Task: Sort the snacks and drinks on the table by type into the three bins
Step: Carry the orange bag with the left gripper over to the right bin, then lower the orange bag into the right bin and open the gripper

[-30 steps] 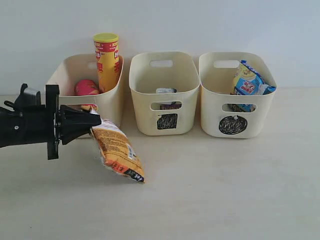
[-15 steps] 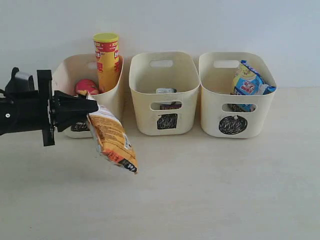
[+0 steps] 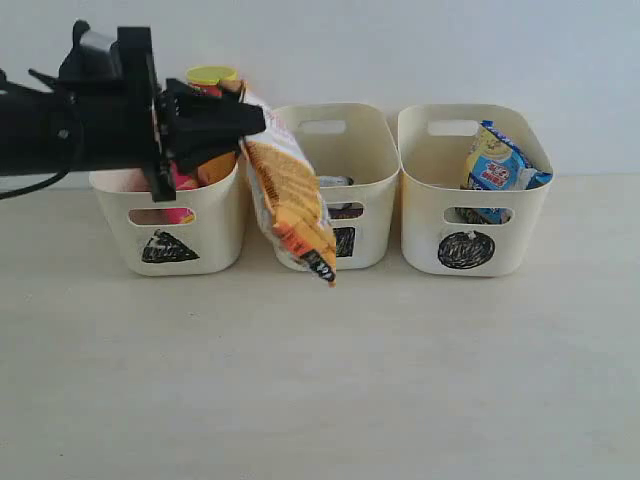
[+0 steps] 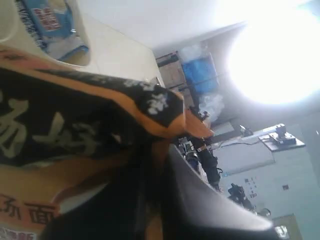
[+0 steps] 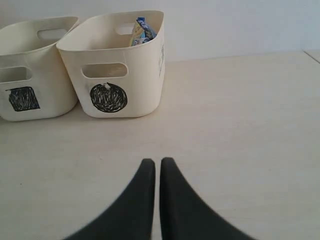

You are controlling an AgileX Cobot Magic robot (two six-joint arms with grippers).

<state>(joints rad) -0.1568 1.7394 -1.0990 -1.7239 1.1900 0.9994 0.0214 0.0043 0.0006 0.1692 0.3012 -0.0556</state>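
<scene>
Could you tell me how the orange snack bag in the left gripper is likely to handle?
The orange snack bag hangs slanted from the left gripper, pinched at its top edge, so it is probably floppy and may swing. That one pinch carries it whole, so it is likely light for its size.

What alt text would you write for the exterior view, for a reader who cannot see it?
The left gripper holds an orange-brown foil bag by its top, hanging before the square bin. The triangle bin holds canisters; the circle bin holds a blue-white bag.
</scene>
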